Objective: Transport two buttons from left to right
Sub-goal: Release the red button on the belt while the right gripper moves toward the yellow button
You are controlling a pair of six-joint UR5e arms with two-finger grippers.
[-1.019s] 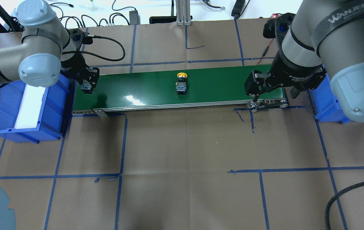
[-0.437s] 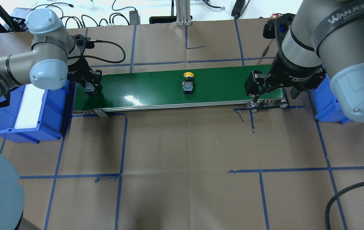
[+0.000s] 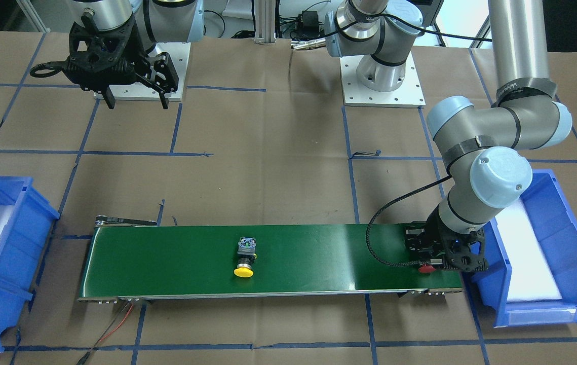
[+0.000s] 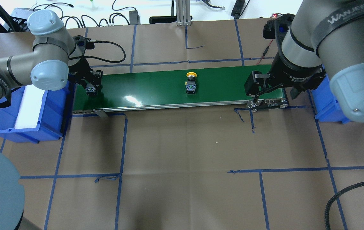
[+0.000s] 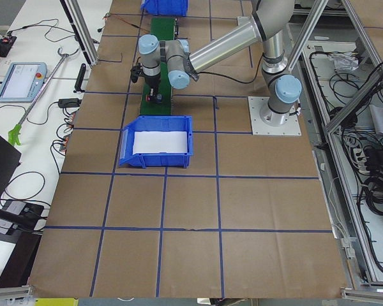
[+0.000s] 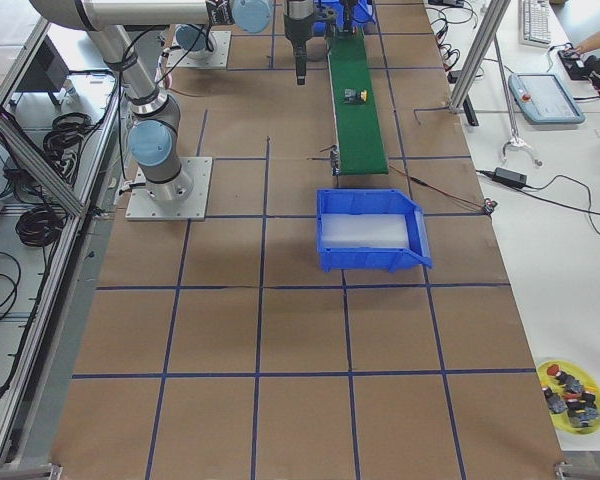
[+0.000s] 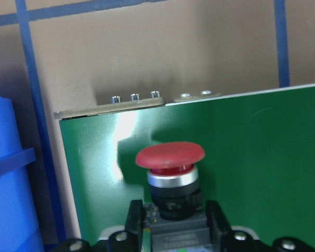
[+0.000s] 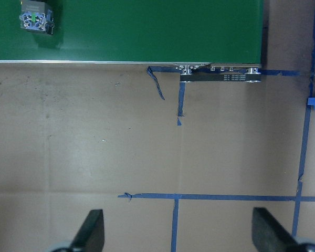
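Front: left gripper (image 3: 443,256) pinches red button (image 3: 425,268) by its block body at the glossy green belt's (image 3: 318,253) robot-left end; yellow button (image 3: 244,263) lies on its side mid-belt
Overhead: right gripper (image 4: 274,95) raised near the right end
Left wrist: smooth domed cap (image 7: 169,155), metal collar (image 7: 172,180), top-heavy, may roll on release
Right wrist: fingers (image 8: 92,231) spread, empty; a mistimed grab could miss the yellow one

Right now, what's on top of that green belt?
A yellow button lies midway along the belt. A red button is at one end, between the left fingers; whether it touches the belt is hidden.
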